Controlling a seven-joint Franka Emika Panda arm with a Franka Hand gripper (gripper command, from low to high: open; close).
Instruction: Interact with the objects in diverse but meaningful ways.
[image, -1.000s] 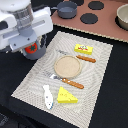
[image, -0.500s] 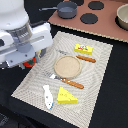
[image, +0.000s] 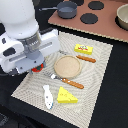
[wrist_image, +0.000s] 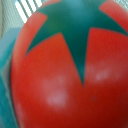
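Tomato (wrist_image: 65, 75) fills wrist view; exterior shows only red sliver, possibly tomato; hand grip unclear.

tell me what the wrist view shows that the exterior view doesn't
Only the wrist view shows the red tomato close up, filling the frame, with its green star-shaped top. Only the exterior view shows the cheese wedge, the white fish, the yellow block, the round wooden board and the grey pot; there the arm hides the tomato. Both show a bit of the striped mat; neither shows the jaws clearly.
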